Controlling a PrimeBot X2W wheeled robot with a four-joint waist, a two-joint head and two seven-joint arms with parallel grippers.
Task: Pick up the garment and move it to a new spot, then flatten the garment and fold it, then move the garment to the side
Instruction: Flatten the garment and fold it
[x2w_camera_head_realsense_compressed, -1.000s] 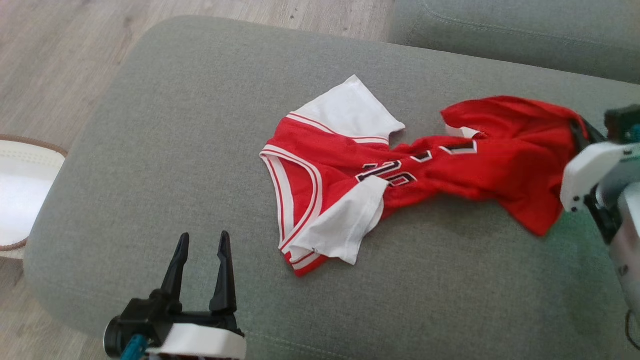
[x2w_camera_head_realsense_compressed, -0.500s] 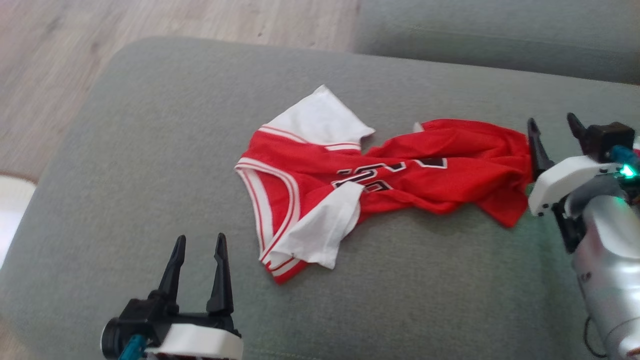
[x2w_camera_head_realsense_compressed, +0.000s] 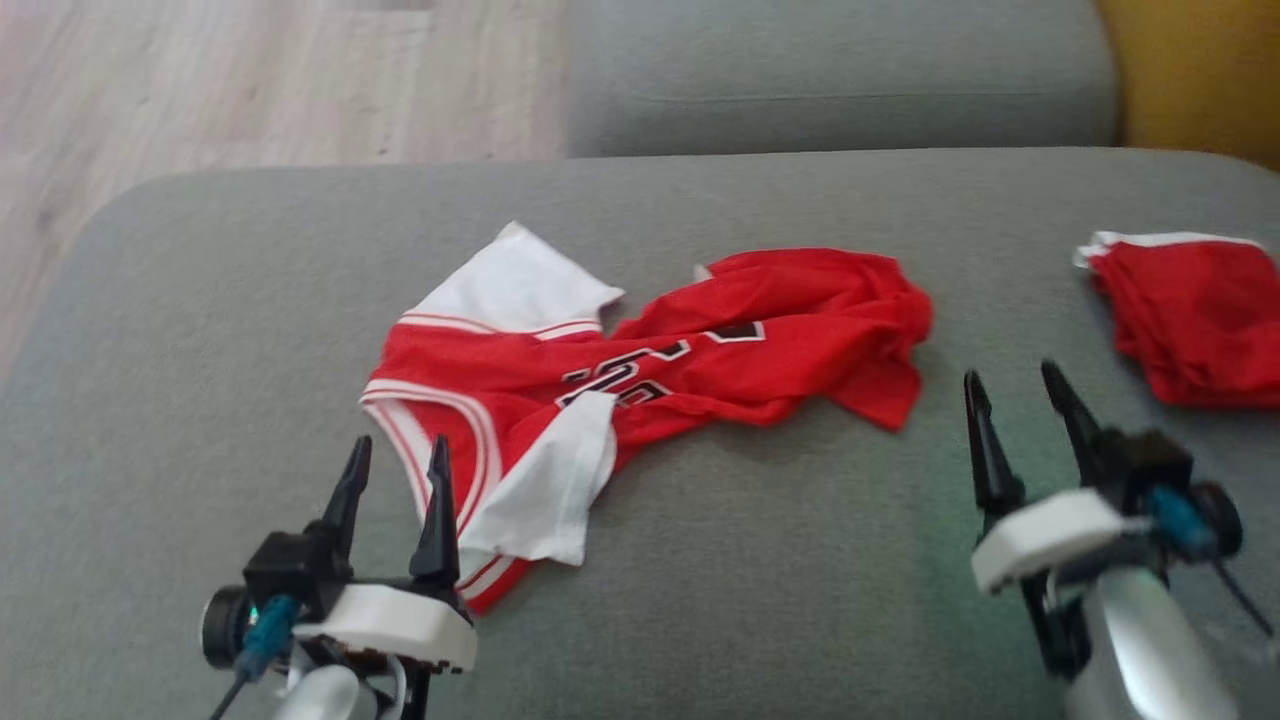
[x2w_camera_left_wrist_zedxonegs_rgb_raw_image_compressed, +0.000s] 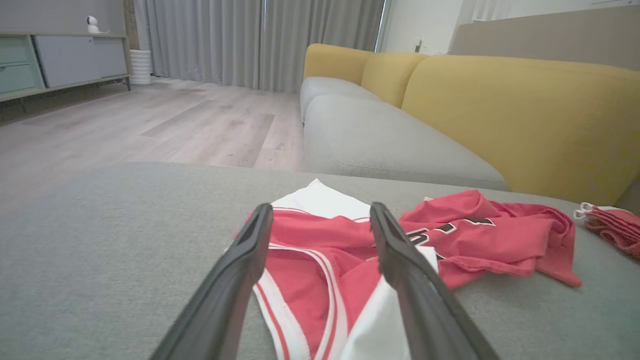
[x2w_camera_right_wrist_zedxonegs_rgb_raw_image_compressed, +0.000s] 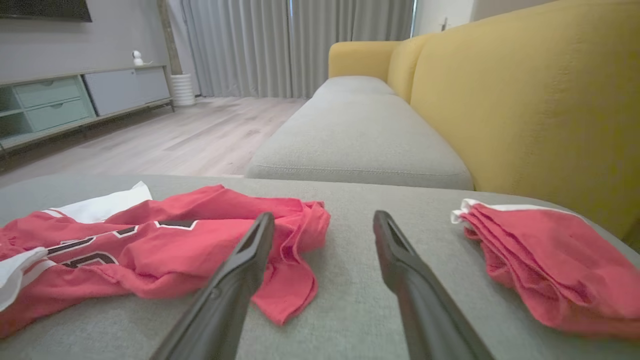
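I have a grey fabric sofa cushion (x2w_camera_head_realsense_compressed: 760, 560) in my head feed, with pale wood floor (x2w_camera_head_realsense_compressed: 200, 90) beyond. The crumpled red-and-white jersey (x2w_camera_head_realsense_compressed: 700, 360) lies near the cushion's middle. My left gripper (x2w_camera_head_realsense_compressed: 400, 445) is at its near-left end, jaws parted and empty. My right gripper (x2w_camera_head_realsense_compressed: 1010, 375) is just off its right end, jaws wide and empty. On the left wrist, striped trim shows between my fingers. On the right wrist, a folded red cloth (x2w_camera_right_wrist_zedxonegs_rgb_raw_image_compressed: 540, 260) lies by the cushion's right edge.

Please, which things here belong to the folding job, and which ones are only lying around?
Belongs to the job:
- crumpled red-and-white jersey, not yet flattened
- left gripper, open
- right gripper, open
- grey cushion under it

Only lying around:
- folded red garment, apart from the jersey
- yellow backrest
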